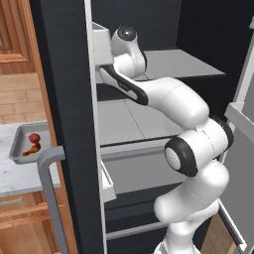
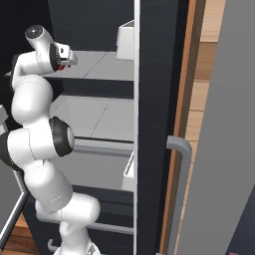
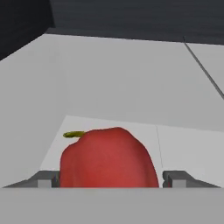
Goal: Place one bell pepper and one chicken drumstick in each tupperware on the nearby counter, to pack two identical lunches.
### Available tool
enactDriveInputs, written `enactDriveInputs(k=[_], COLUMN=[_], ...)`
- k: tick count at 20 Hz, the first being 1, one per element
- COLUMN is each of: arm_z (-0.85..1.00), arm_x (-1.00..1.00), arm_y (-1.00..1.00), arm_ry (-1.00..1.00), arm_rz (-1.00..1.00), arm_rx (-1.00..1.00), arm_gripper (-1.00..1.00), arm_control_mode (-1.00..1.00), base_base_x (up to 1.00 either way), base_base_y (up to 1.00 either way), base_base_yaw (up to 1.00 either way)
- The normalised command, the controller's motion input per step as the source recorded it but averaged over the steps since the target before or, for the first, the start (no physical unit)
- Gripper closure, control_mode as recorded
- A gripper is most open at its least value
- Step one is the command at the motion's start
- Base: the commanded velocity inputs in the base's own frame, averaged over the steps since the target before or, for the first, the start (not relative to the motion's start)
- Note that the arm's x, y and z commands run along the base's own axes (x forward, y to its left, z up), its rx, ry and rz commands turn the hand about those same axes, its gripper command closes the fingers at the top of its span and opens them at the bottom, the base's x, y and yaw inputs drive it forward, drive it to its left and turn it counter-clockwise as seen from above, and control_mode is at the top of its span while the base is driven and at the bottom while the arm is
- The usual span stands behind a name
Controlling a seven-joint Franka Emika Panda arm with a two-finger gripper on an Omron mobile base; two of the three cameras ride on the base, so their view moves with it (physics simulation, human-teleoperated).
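The arm is reaching into an open fridge, and its hand (image 3: pixel 111 179) is sitting on either side of a red pepper (image 3: pixel 109 159) on a pale grey shelf (image 3: pixel 131 87). In the hand view the two fingertips (image 3: pixel 46 179) are flanking the pepper low down, one on each side, with its yellow-green stem pointing off to the left. The fingers look close against the skin, but whether they are actually pinching it or just standing beside it I cannot tell. From the right base view a spot of red is showing at the wrist (image 2: pixel 61 63), above the upper shelf.

Out on the tabletop (image 1: pixel 15 173), to the left of the fridge door (image 1: pixel 69 99), a grey container (image 1: pixel 17 144) is already holding another pepper (image 1: pixel 33 138) with a brown drumstick (image 1: pixel 31 150) beside it. So one lunch looks packed, and this pepper is probably meant for the second container.

The main risk is the grip. The pepper is round and glossy and the fingers are catching it low, so it may be squeezed out and roll along the shelf if the hand lifts too soon. The way out is also tight: the arm is folded deep inside, and swinging wide could knock the elbow or the pepper against the door edge or the door bin (image 1: pixel 101 42).
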Motion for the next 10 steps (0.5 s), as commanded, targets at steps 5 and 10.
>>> enactDriveInputs(k=[5, 10], arm_z=[-0.23, -0.10], arm_x=[0.16, 0.12], arm_y=[0.01, 0.00], arm_ry=[-0.13, -0.04], arm_rz=[0.04, 0.02], arm_rx=[0.00, 0.00], arm_gripper=[1.00, 1.00], arm_control_mode=[-1.00, -1.00], base_base_x=[0.00, 0.00], base_base_y=[0.00, 0.00], base_base_yaw=[0.00, 0.00])
